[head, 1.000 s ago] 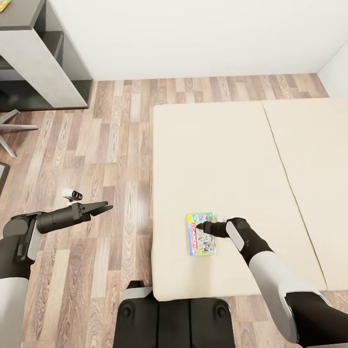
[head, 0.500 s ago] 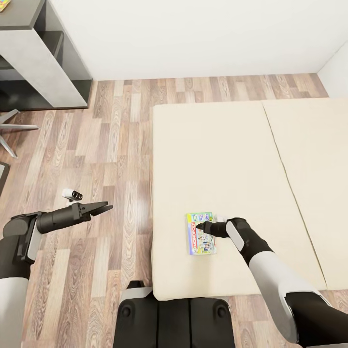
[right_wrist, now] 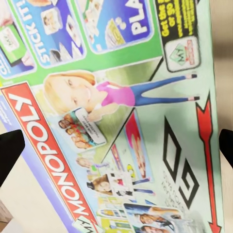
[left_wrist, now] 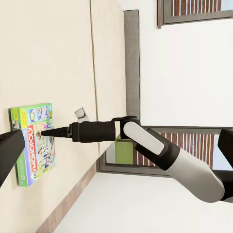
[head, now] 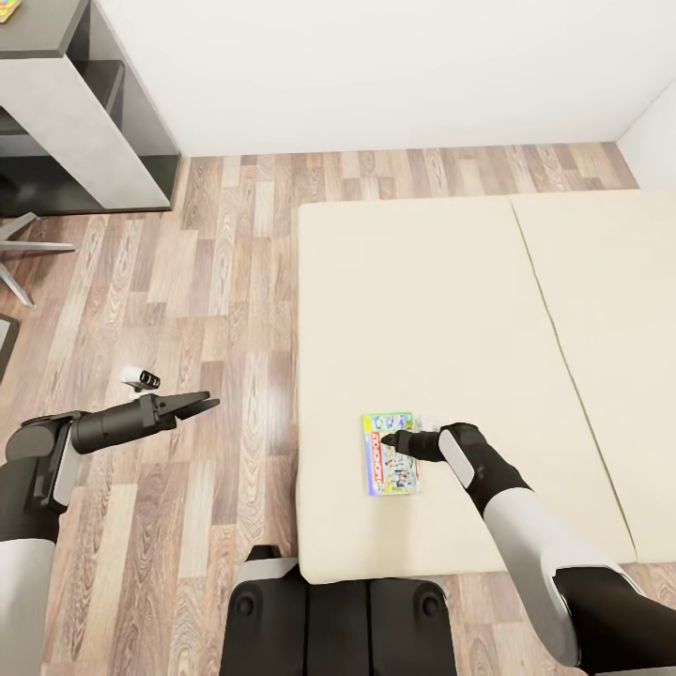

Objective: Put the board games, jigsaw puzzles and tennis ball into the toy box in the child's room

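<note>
A white-and-green board game point(head: 389, 467) with a red Monopoly logo lies flat on the bed point(head: 422, 300), near the mattress's front left corner. My right gripper point(head: 387, 439) points at its upper edge from the right, just over the box. In the right wrist view the board game point(right_wrist: 121, 111) is very close, with the fingers point(right_wrist: 9, 150) spread to either side, so this gripper is open; whether it touches the box I cannot tell. The left wrist view takes in the board game point(left_wrist: 33, 145) and the right gripper point(left_wrist: 46, 132) from the side. My left gripper point(head: 202, 406) hangs open and empty over the floor, left of the bed.
The table point(head: 66, 113) stands at the far left against the white wall, with a bright corner of something on its top edge point(head: 7, 9). A chair's legs point(head: 23, 246) spread below it. Wood-plank floor point(head: 207, 282) lies between table and bed. My base point(head: 329, 610) stands against the bed's front edge.
</note>
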